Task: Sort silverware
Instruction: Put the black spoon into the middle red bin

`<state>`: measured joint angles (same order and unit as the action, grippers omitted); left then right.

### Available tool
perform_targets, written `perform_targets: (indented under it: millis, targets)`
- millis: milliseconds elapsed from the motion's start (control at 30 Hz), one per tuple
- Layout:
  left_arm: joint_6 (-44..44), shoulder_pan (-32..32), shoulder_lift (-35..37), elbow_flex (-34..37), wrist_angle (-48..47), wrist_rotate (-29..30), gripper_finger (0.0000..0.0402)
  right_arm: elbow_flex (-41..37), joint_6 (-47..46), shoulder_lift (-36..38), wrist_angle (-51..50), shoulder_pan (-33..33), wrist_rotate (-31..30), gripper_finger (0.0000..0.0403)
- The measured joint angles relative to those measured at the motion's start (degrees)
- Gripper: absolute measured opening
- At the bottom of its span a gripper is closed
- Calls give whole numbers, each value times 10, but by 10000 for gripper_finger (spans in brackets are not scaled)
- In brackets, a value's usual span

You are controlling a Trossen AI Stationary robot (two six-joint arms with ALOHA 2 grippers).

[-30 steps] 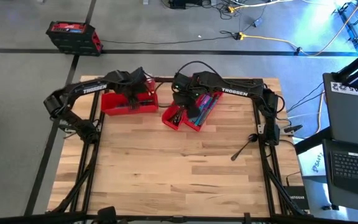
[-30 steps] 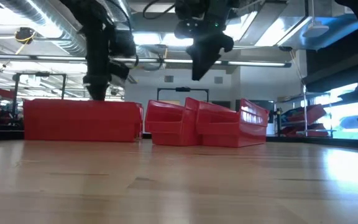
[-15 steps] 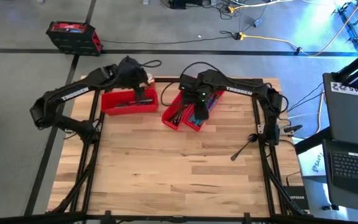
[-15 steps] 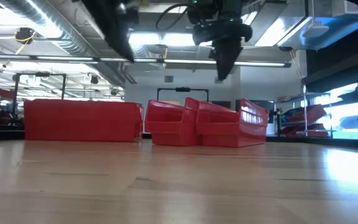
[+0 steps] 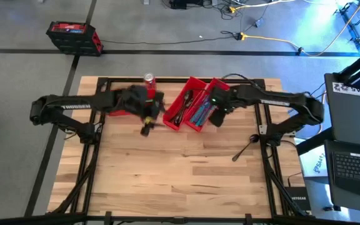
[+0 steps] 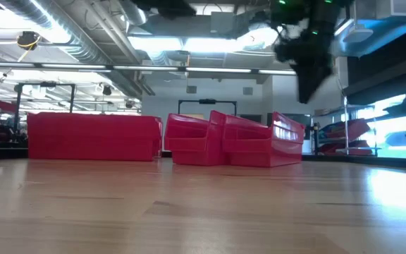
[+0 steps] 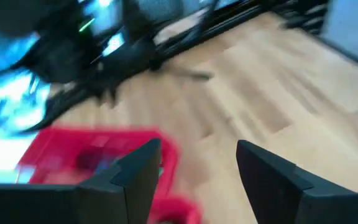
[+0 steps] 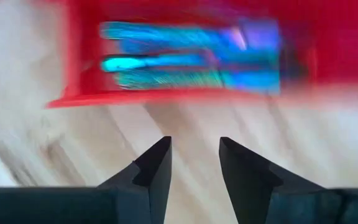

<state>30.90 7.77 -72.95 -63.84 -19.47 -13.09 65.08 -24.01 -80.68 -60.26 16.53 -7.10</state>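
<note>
Two long red bins lie slanted side by side at the far middle of the table. The right bin holds blue-teal silverware, and the bin beside it holds darker pieces. A third red bin stands at the far left, mostly hidden under my left arm in the high view. My left gripper hangs open over bare wood just left of the slanted bins, with nothing between its fingers. My right gripper is open above the table at the near end of the right bin, also with nothing between its fingers.
A red soda can stands at the far edge. A dark long-handled piece lies on the wood near the right edge. The near half of the table is bare wood. The arms' black frame runs along both sides.
My left gripper has risen out of the far left bin and swung toward the table's near edge and right, now level with the slanted bins. My right gripper has gone from over the slanted bins toward the table's right edge, rolling as it went. The bins have stayed put.
</note>
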Motion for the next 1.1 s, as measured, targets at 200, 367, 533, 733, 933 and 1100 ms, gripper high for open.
perform_targets:
  millis: [200, 367, 533, 733, 933, 1100]
  targets:
    - [-45, -53, 1, 45, -15, 44, 180, -131, -119, 45, -17, -34, 101, 120]
    - [-82, -74, 1, 98, -16, 58, 174, -167, -4, 37, -37, -75, 180, 120]
    - [-160, -102, 0, 156, 88, 59, 174, -157, 185, 36, -122, -117, 241, 120]
    - [-216, -129, -12, 201, 222, 88, 174, -155, 381, 36, -176, -169, 204, 120]
    - [-263, -143, -21, 204, 264, 98, 174, -160, 470, 36, -186, -217, 121, 126]
    - [-290, -164, -21, 204, 287, 97, 174, -198, 500, 36, -179, -226, 116, 175]
